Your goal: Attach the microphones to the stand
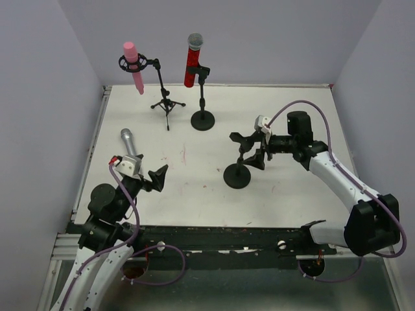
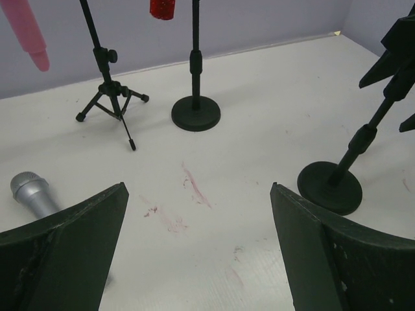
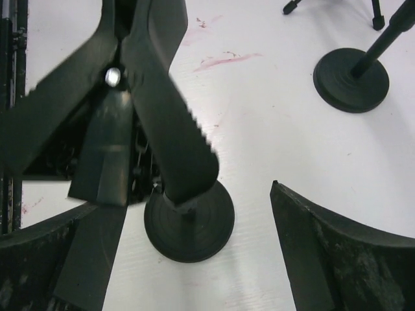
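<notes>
- Pink microphone (image 1: 132, 65): seated in the ring mount of the tripod stand (image 1: 167, 103), far left. Red microphone (image 1: 192, 61): clipped on the round-base stand (image 1: 202, 118) just right of it. Both are judged complete.
- Silver-grey microphone (image 1: 128, 141): lies on the table (image 1: 292, 116) at the near left, mesh head toward the far side, unheld.
- Left gripper (image 2: 198, 194): fingers spread wide with nothing between them. The silver head lies outside its left finger.
- Right gripper (image 3: 200, 194): fingers apart, one on each side of the clip (image 3: 152, 97) of the third stand (image 1: 237, 176), which holds nothing. Contact cannot be told.
- Recommendation: move the left gripper left until it straddles the barrel. Close across the mid-body, leaving the tail free for the clip.
- Risk: the third stand's small base may tip or slide. The right gripper should steady it before insertion.
</notes>
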Robot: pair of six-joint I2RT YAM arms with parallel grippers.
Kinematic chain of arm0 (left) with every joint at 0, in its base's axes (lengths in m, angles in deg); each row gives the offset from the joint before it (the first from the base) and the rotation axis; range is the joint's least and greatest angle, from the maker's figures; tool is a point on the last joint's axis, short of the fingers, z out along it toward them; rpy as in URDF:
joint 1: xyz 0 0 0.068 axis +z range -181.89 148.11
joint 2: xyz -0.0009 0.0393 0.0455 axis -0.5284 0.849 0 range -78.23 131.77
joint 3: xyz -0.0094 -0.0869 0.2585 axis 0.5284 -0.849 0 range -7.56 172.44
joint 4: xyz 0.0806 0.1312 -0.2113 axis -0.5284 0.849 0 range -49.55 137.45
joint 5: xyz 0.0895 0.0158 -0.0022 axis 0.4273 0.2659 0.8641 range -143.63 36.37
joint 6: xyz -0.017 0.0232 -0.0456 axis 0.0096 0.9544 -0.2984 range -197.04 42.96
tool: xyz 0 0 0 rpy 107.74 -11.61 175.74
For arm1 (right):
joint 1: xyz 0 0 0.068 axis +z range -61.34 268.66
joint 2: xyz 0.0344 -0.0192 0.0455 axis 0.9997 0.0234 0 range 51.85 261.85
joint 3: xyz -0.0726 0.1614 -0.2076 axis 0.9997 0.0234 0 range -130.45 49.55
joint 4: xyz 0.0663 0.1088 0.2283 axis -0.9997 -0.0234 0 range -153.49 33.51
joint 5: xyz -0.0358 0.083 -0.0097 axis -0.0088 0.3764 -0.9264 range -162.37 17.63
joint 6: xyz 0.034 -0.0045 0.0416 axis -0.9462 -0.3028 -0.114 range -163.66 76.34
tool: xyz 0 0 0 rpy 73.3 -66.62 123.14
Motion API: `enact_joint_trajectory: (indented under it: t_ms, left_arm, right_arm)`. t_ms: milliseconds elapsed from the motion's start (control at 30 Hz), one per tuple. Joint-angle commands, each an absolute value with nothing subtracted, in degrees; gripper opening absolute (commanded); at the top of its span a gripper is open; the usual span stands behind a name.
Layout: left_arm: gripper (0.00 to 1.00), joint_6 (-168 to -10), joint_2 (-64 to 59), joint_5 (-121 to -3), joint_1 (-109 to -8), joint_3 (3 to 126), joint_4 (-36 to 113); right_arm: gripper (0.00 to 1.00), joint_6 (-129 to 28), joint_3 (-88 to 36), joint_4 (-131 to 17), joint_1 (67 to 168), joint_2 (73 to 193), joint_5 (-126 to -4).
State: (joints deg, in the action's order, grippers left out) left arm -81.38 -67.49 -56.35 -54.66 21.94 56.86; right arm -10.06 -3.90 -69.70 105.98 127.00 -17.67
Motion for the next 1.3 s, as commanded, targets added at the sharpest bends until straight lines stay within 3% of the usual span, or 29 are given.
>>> enact_joint_trajectory:
  t_ms: [0, 233, 533, 833, 1067, 1167, 1200, 1267]
  left_arm:
    - [0.99, -88.10, -64.18, -54.16, -53.69, 23.64, 57.42]
    - [0.99, -98.04, -53.63, -53.63, -50.18, 26.63, 59.88]
    - [0.99, -107.45, -35.63, -66.46, -33.32, 27.50, 54.34]
    - [0.96, -104.82, -8.20, -57.08, -25.48, 43.14, 70.42]
    - [0.82, -101.92, 4.37, -52.40, -25.04, 47.63, 74.02]
    - [0.55, -101.13, 6.93, -52.05, -24.60, 48.25, 74.38]
    - [0.51, -101.04, 7.80, -52.31, -24.43, 48.68, 74.47]
    - [0.50, -100.78, 9.91, -52.31, -24.25, 49.83, 75.34]
  right_arm:
    - [0.99, -7.99, -0.47, -71.33, 104.31, 123.05, -19.55]
    - [1.00, -7.09, -0.03, -75.73, 99.57, 117.51, -19.90]
    - [1.00, -15.45, -0.20, -73.09, 94.81, 115.74, -20.78]
    - [1.00, -18.44, -3.63, -76.70, 94.90, 116.80, -23.59]
    - [1.00, -19.14, -3.98, -76.61, 94.90, 115.75, -22.54]
    - [1.00, -19.14, -3.80, -77.05, 94.90, 114.61, -22.27]
    - [1.00, -19.14, -3.72, -76.97, 94.90, 114.17, -22.45]
    - [1.00, -18.88, -3.72, -76.96, 94.99, 113.64, -22.80]
